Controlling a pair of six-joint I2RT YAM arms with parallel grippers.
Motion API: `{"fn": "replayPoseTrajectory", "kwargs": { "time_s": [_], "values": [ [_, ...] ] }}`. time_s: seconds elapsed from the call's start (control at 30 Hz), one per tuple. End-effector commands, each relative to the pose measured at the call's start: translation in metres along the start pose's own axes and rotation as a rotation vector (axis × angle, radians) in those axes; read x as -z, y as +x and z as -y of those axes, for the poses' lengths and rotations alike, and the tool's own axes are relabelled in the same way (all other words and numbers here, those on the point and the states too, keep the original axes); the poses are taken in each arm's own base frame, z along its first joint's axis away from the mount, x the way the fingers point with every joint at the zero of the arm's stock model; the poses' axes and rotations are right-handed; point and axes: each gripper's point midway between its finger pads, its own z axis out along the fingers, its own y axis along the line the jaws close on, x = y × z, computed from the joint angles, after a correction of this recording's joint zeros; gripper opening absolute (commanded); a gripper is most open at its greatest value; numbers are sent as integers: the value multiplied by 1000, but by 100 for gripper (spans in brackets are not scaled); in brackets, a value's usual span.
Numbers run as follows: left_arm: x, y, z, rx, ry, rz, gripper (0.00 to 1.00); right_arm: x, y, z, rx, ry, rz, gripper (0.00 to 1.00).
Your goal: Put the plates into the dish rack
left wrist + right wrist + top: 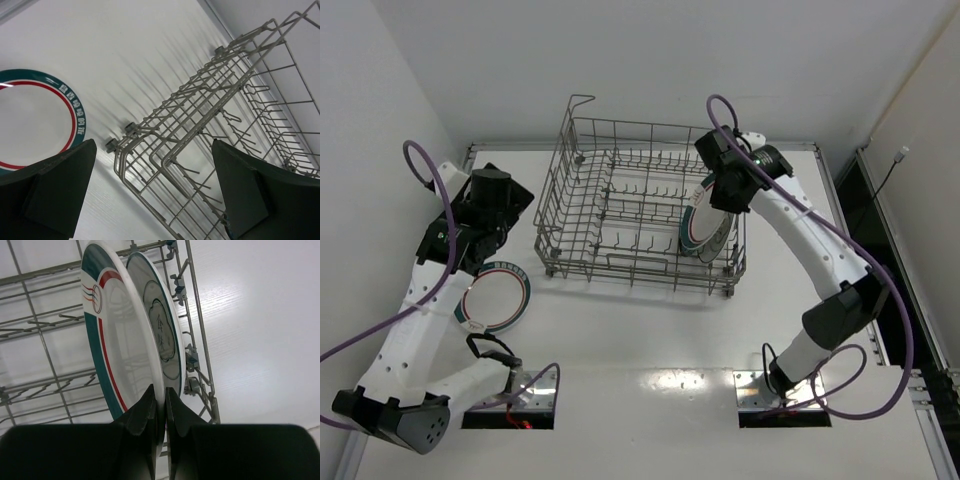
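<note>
While I look down from the overhead camera, the dish rack [630, 270] sits at the middle of the table. At the rack's right end the right claw [725, 190] reaches over the wall to an upright plate [705, 228] standing on edge inside, its faces roughly parallel to that end wall. Off the rack's left end, the flat plate [497, 298] lies face up on the table just beside the near-left corner. The left claw [495, 215] hangs high above it, on its far side. The left arm is much the nearer one to it, so I judge that pickup falls to the left arm.

From the left wrist, the left claw [155, 200] is released, fingers spread wide, gripping nothing. The flat plate [35, 120] shows left of the rack [240, 100]. Pale characters run along its green rim band; I cannot read them.

From the right wrist, the right claw [160, 405] is clenched on the rim of the upright plate [115, 340], which is white with green and red bands and a small swirl emblem. Just beside it, toward the rack's end wall [200, 340], stands a pale patterned plate [160, 340] bearing a character too small for me to read. I cannot find a fourth plate.
</note>
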Motion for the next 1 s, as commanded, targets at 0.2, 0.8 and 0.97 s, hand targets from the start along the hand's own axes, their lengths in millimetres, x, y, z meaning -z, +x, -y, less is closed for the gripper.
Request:
{"fn": "replayPoseTrajectory", "kwargs": {
  "time_s": [0.2,0.8,0.97],
  "values": [
    [3,-12,5,25,-1,33,100,-15,5,-27,119,105,58,0],
    [-24,51,-70,-116,-170,-74,100,18,-14,-85,153,-140,111,38],
    [-23,73,-100,-173,-262,-148,100,67,-49,-77,56,-303,218,50]
  ]
}}
